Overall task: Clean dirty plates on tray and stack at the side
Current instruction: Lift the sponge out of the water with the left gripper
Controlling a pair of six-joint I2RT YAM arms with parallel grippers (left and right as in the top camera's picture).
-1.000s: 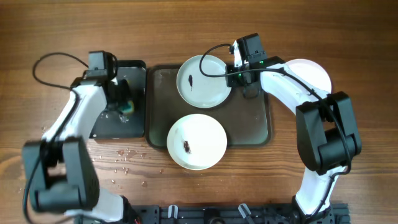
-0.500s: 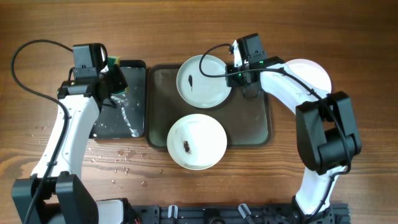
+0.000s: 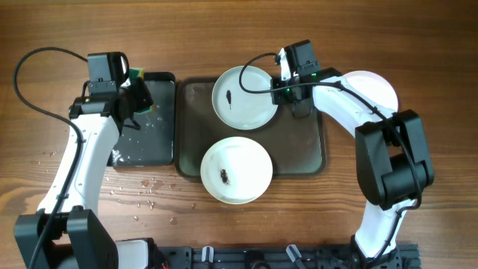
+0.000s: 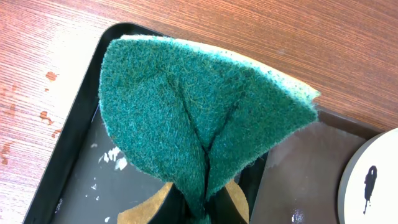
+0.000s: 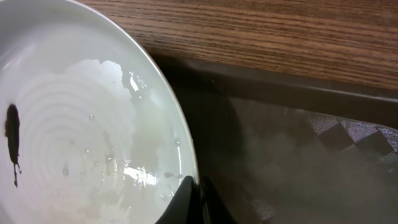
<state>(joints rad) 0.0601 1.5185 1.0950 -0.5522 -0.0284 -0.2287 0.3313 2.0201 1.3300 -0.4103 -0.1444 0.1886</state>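
Note:
One white plate (image 3: 243, 97) with a dark smear lies at the back of the grey-green tray (image 3: 306, 149). My right gripper (image 3: 284, 91) is shut on that plate's right rim, and the right wrist view shows its fingers (image 5: 198, 199) pinching the plate's (image 5: 81, 124) edge. A second smeared plate (image 3: 236, 170) overhangs the tray's front edge. A third plate (image 3: 376, 84) lies on the table to the right, mostly under my right arm. My left gripper (image 3: 137, 101) is shut on a folded green sponge (image 4: 199, 118) above the back of the black tray (image 3: 146, 142).
The narrow black glossy tray (image 4: 81, 180) holds water and white specks and sits against the grey-green tray's (image 4: 298, 168) left side. Droplets (image 3: 142, 187) dot the wood in front of it. A black cable (image 3: 37, 60) loops at the far left.
My left gripper has lifted with the sponge from the middle of the black tray toward its back edge. The right gripper and the plates have not moved.

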